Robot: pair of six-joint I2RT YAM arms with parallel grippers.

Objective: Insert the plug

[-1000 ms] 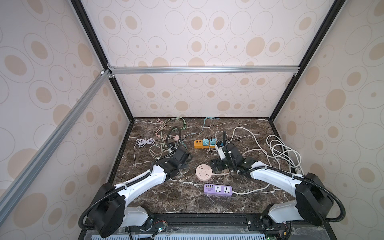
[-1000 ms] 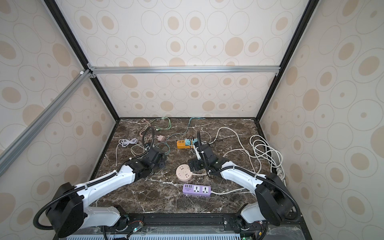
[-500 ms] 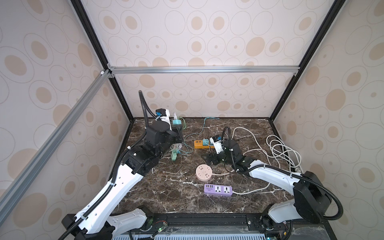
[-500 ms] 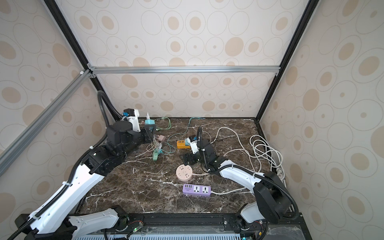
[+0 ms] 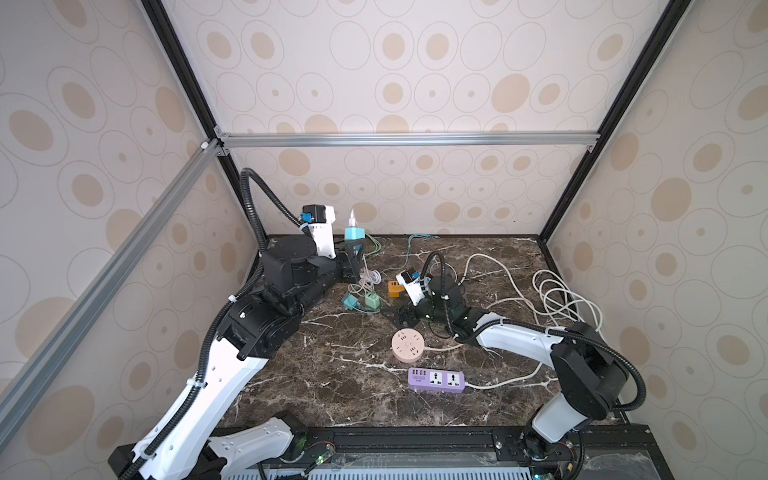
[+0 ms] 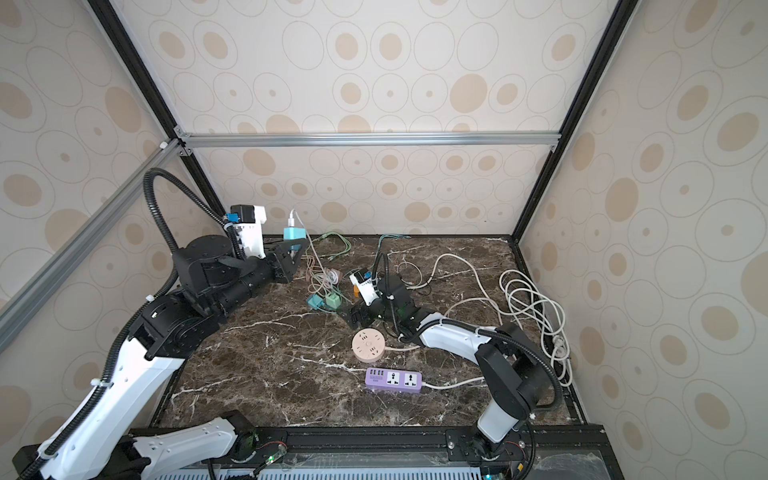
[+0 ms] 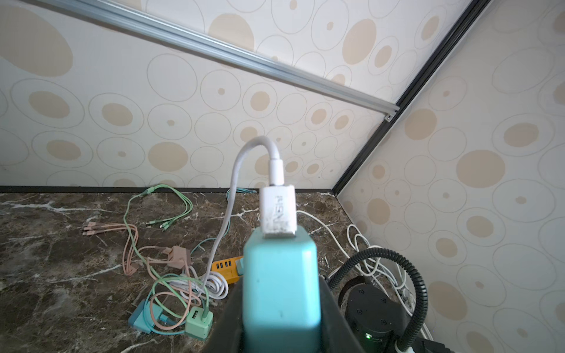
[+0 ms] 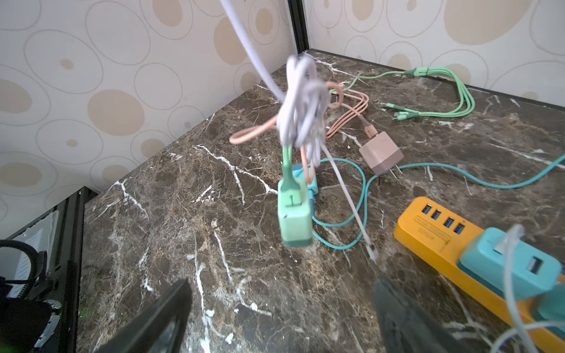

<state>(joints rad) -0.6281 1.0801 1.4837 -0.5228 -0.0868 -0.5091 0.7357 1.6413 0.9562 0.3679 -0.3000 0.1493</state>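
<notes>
1. The turquoise block-shaped plastic charger plug is held high at the far left of the scene, well above the dark marble tabletop. Its long axis is upright. A white cable enters its top face and droops to the table.
2. The left gripper is clamped on the lower half of the charger plug, with fingers on two opposite sides. The prongs are hidden behind those fingers in the wrist view. They probably point down, but this cannot be confirmed.
3. Key relation: every socket lies right of, nearer than and below the charger plug. The orange plastic power strip is closest. The pink round socket hub and the purple power strip lie nearer still, toward the middle.
4. The orange power strip carries a second turquoise adapter at one end.
5. The right gripper has its jaws spread wide with nothing between them, low over the tabletop just beside the orange power strip. It is the arm nearer the sockets, while the left arm has the plug.
6. Judgement: the coming move is a reach left by the right gripper to the hanging cable bundle, with the charger plug kept high. The white cable lifts a bundle with a mint-green charger cube hanging in it, which could snag over the strip.
</notes>
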